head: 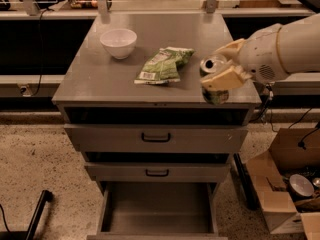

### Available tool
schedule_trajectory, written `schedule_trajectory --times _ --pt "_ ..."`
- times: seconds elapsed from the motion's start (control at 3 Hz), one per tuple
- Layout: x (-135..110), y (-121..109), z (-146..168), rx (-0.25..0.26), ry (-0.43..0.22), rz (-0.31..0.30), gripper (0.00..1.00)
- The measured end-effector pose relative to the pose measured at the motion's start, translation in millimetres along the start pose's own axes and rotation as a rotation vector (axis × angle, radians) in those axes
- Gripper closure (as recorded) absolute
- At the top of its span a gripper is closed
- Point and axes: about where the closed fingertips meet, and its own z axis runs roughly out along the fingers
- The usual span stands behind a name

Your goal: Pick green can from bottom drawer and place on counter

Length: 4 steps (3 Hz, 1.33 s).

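Note:
The green can (215,93) with its silver top is held tilted between the cream fingers (223,79) of my gripper (214,68). It is over the right front part of the counter (110,79); I cannot tell whether its base touches the surface. My arm reaches in from the right. The bottom drawer (157,209) is pulled open below, and its grey interior holds nothing.
A white bowl (118,42) stands at the counter's back left. A crinkled green snack bag (162,65) lies mid-counter, just left of the can. The two upper drawers are shut. An open cardboard box (280,184) sits on the floor at the right.

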Motion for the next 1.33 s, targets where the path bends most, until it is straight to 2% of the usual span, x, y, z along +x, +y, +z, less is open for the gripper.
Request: schedule_trajectory --times 0.33,0.67,1.33 --pt "22.8 -36.6 3.9 0.072 -0.010 0.097 1.00" --pt "49.1 -60.3 6.0 0.141 -0.018 0.175 1.00" --pt "78.9 -87.3 30.6 0.185 -0.039 0.268 1.00"
